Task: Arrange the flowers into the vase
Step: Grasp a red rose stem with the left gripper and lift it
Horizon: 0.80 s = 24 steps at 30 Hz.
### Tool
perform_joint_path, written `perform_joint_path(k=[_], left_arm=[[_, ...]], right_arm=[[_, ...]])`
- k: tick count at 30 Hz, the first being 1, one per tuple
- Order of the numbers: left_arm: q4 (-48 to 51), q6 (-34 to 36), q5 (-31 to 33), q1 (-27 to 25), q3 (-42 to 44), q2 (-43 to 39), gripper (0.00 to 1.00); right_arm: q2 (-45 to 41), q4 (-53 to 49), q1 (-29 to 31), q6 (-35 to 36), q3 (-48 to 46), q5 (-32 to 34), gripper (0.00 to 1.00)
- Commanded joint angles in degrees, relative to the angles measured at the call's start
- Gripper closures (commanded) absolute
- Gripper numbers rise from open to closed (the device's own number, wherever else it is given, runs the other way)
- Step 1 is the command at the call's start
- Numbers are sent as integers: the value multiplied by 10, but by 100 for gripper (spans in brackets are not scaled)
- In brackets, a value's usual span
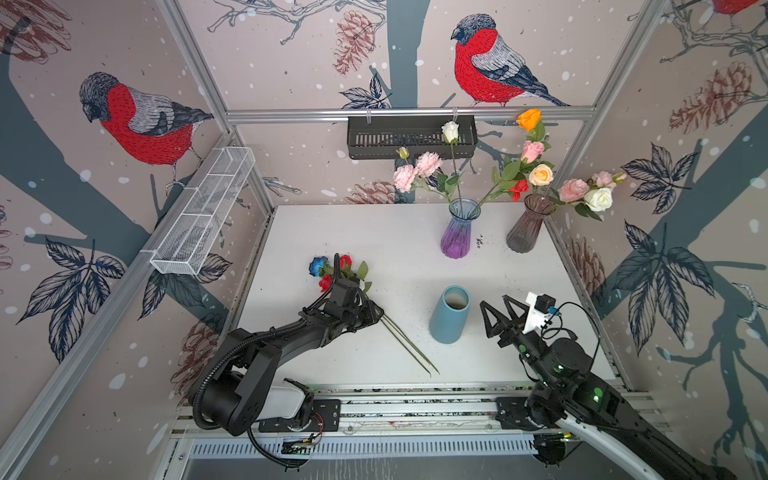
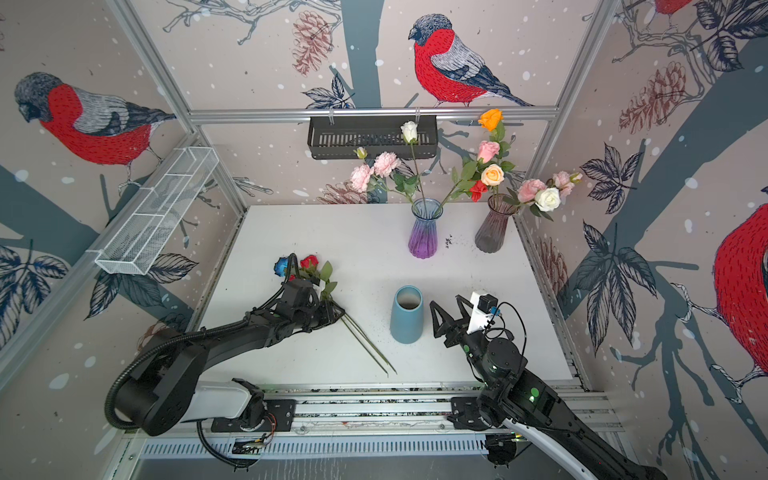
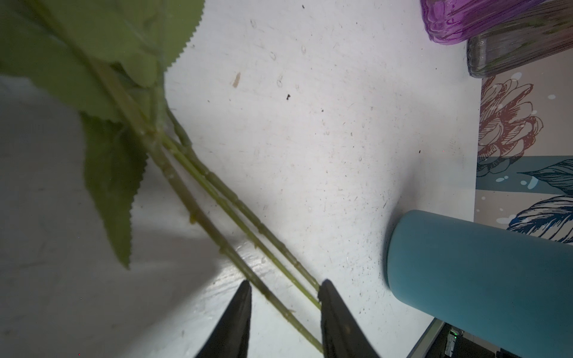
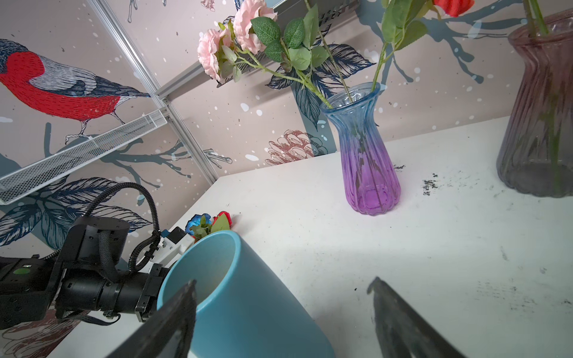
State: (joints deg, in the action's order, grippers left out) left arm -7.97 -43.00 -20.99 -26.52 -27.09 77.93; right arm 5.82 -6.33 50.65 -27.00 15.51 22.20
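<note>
Left end effector (image 3: 285, 282), jaws apart, is set astride the flowers' stems (image 3: 193, 214); all three should be pinched squarely before lifting. Right end effector (image 1: 495, 301) is spread wide.

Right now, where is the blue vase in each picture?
In a top view: blue vase, low middle.
In a top view: blue vase, low middle.
Left wrist: blue vase side-on, beyond the stems.
Right wrist: blue vase mouth-up, beside the left arm.
Shared landmark: purple vase.
</note>
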Motion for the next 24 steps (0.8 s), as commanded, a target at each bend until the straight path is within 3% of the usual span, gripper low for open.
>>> perform_joint_path(k=[1, 9, 13, 16, 24], left_arm=[[-30, -2, -8, 3, 7, 6, 62], [-123, -41, -58, 18, 37, 40, 74], [-142, -52, -61, 22, 41, 40, 92], [-142, -52, -64, 28, 42, 34, 99], [-113, -48, -47, 36, 38, -37, 100]], right_arm=[[-2, 1, 6, -4, 1, 19, 12], [-4, 0, 19, -1, 1, 30, 12], [-5, -1, 24, 0, 0, 35, 12], [-6, -3, 29, 0, 2, 40, 12], [-7, -4, 37, 3, 2, 48, 12]])
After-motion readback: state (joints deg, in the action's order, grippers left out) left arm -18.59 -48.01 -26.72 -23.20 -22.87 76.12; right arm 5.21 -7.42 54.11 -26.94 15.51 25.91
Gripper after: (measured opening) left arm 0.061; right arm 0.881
